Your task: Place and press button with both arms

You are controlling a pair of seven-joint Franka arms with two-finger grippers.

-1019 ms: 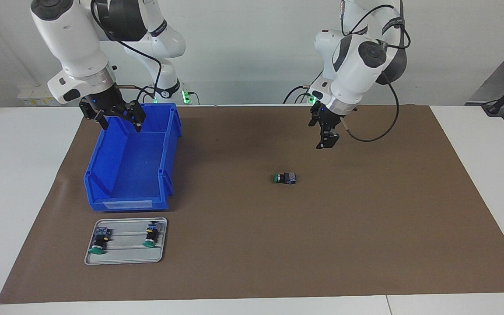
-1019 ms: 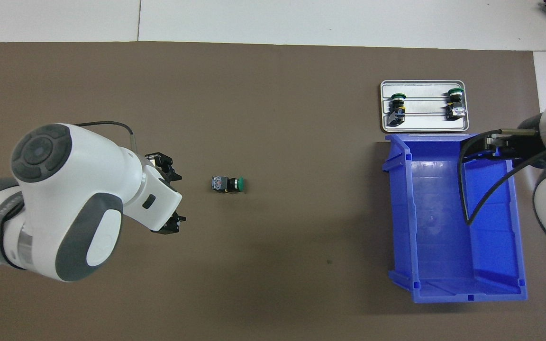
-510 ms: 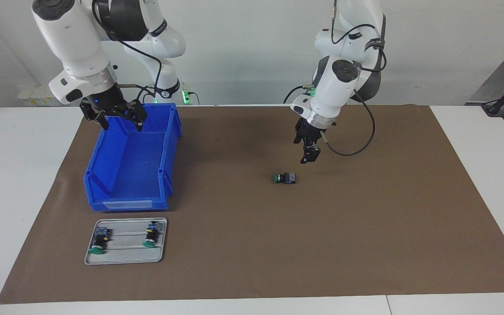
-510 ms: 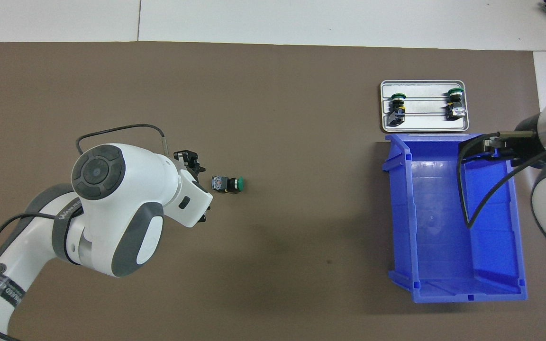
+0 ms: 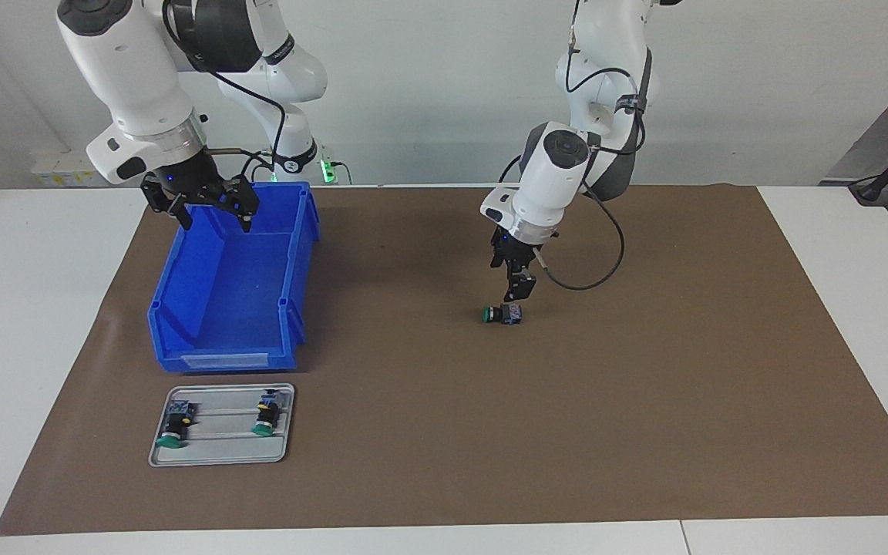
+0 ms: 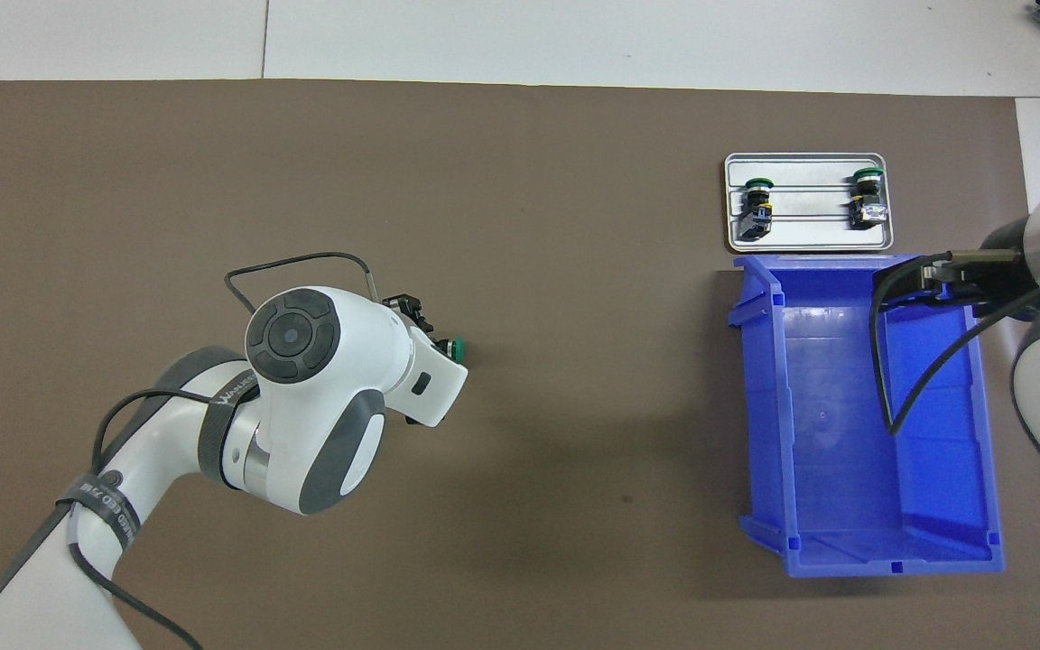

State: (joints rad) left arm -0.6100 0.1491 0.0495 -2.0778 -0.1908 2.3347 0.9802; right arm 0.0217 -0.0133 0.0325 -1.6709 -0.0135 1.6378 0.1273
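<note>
Hovering: left claw (image 5: pixel 519 296) released, over button (image 5: pixel 501 314) | right claw (image 5: pixel 209 210) released (above bin (image 5: pixel 228 308)) | tray (image 5: pixel 220 456) near

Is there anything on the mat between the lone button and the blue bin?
No. In the facing view the brown mat lies bare between the button and the blue bin; the overhead view agrees.

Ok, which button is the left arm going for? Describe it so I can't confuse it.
On the brown mat, away from the blue bin and tray, one button lies alone under the left gripper. The other two lie on the tray.
</note>
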